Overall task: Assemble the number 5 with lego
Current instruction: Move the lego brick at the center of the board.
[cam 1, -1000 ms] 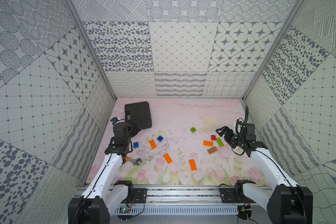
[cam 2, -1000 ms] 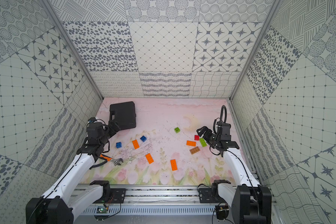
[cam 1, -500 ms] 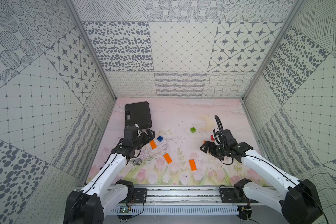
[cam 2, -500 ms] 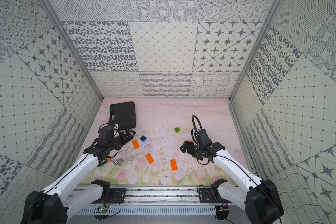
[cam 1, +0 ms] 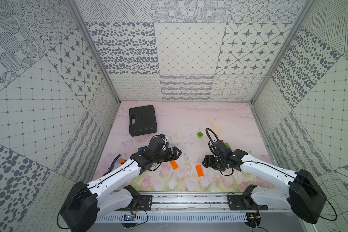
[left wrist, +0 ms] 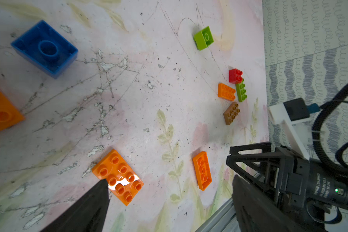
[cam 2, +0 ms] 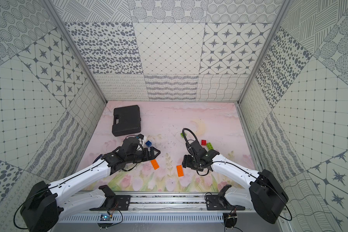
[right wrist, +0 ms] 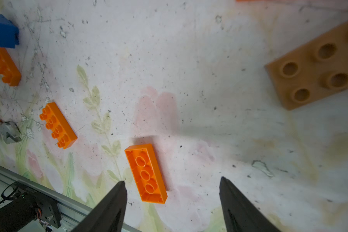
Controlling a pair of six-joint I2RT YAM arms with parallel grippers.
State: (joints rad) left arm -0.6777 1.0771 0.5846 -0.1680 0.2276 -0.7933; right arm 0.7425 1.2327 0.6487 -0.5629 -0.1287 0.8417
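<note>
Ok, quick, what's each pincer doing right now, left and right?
Left pincer: open, empty, close to the studs-up orange brick.
Right pincer: open, empty, the upside-down orange brick loose just in front.

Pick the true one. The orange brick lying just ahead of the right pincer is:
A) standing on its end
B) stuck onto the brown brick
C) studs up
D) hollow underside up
D: in the right wrist view the orange brick lies flat on the mat, showing its open underside with three round tubes and no studs.
</note>
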